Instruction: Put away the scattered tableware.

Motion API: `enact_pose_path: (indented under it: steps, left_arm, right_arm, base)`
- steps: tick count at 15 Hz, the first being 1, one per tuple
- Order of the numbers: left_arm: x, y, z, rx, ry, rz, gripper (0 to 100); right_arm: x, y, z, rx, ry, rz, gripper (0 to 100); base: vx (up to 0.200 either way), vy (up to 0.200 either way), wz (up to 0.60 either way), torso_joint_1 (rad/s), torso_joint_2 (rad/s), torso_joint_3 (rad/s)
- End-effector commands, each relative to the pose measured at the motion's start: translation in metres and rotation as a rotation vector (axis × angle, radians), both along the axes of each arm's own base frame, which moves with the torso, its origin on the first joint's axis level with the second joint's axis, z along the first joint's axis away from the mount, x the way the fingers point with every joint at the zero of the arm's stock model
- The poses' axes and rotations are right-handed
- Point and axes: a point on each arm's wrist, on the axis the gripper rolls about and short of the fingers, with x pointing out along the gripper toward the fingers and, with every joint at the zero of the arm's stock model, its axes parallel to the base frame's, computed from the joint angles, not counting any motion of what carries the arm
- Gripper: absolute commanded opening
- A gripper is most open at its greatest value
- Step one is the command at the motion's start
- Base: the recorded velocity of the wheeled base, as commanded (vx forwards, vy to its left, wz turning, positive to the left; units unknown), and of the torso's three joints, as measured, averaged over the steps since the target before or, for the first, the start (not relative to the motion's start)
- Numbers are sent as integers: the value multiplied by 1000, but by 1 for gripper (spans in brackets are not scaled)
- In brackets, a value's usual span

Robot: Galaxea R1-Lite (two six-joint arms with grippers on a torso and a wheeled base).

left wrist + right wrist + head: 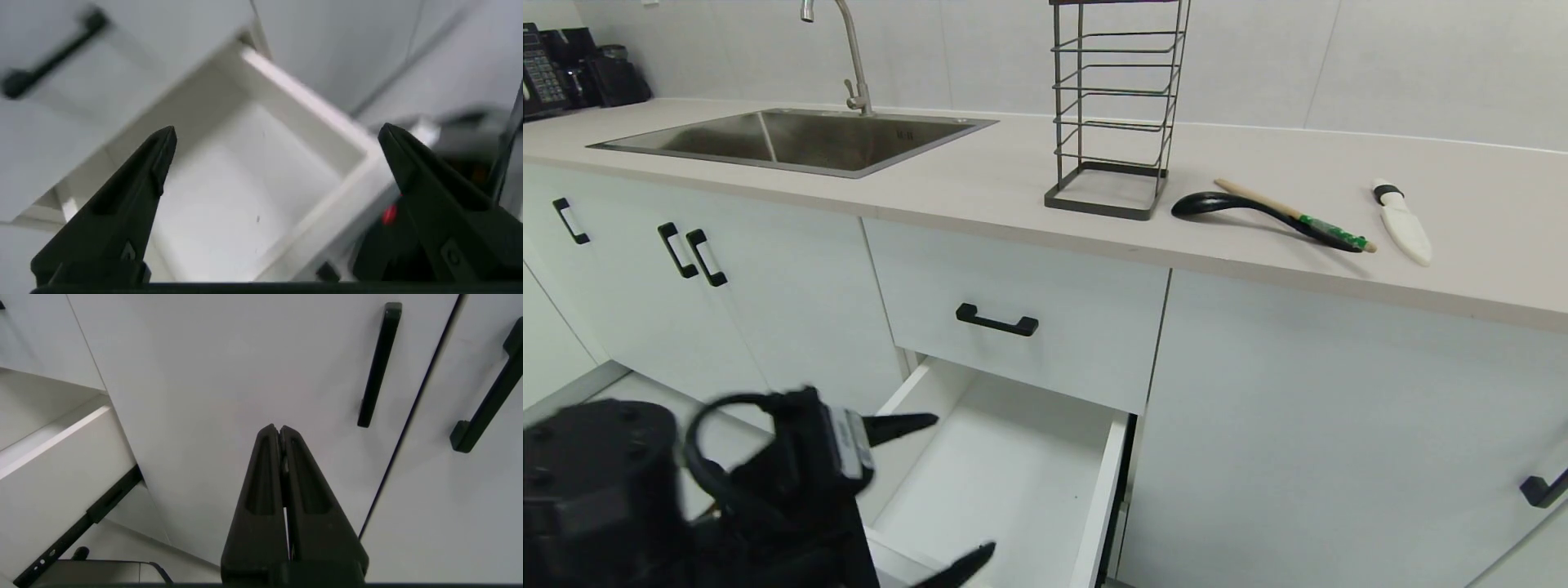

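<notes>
Looking over the countertop [980, 196] first: it carries all the scattered tableware on its right part, close to the front edge. Below it, the open drawer [1098, 506] stands pulled out under the middle of the counter, its white floor bare. A wire rack [1115, 106] stands upright on the counter, above the drawer and just beside the utensils.

My left gripper [964, 485] hangs over the drawer with its jaws spread wide and nothing between them. My right gripper [279, 431] has its jaws pressed together, holding nothing, and faces a cabinet door with black handles.

The black ladle [1258, 211] lies with its bowl toward the rack and its handle running right and slightly toward the front edge. A wooden stick [1250, 194] with a green end lies across that handle on nearly the same line. The white utensil [1403, 222] lies apart, farther right, its long axis running from the back toward the front edge.

Everything to be picked up is above and to the right of my left gripper. I judge the right arm the nearer one, and a grasp should close across each handle, not along it.
</notes>
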Motion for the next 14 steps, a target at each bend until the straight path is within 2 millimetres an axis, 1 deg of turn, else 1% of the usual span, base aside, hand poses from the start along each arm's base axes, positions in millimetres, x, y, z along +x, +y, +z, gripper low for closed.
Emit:
enact_pose_path:
  steps: [1,2,4,5,6,7,10,14]
  left_arm:
    - [-14,46,62,-353,-92,210,100]
    - [-26,69,67,-462,-60,283,100]
    - [-48,88,61,-489,-92,336,100]
    - [-64,97,55,-501,-136,373,100]
    - [-73,100,54,-507,-164,377,100]
    - [-87,105,54,-516,-215,387,100]
    - [-106,112,53,-519,-285,479,100]
    - [-115,115,45,-513,-314,532,100]
  right_arm:
    - [0,0,0,0,1,1,0]
    - [0,0,0,0,3,1,0]
    - [0,0,0,0,3,1,0]
    - [0,0,0,0,1,1,0]
    - [0,0,0,0,1,1,0]
    - [0,0,0,0,3,1,0]
    - [0,0,0,0,1,1,0]
    - [0,0,0,0,3,1,0]
  base:
    - [0,0,0,0,0,0]
    - [0,0,0,0,0,0]
    - [0,0,0,0,0,0]
    - [0,0,0,0,0,0]
    - [0,0,0,0,0,0]
    - [0,0,0,0,0,0]
    - [0,0,0,0,0,0]
    - [0,0,0,0,0,0]
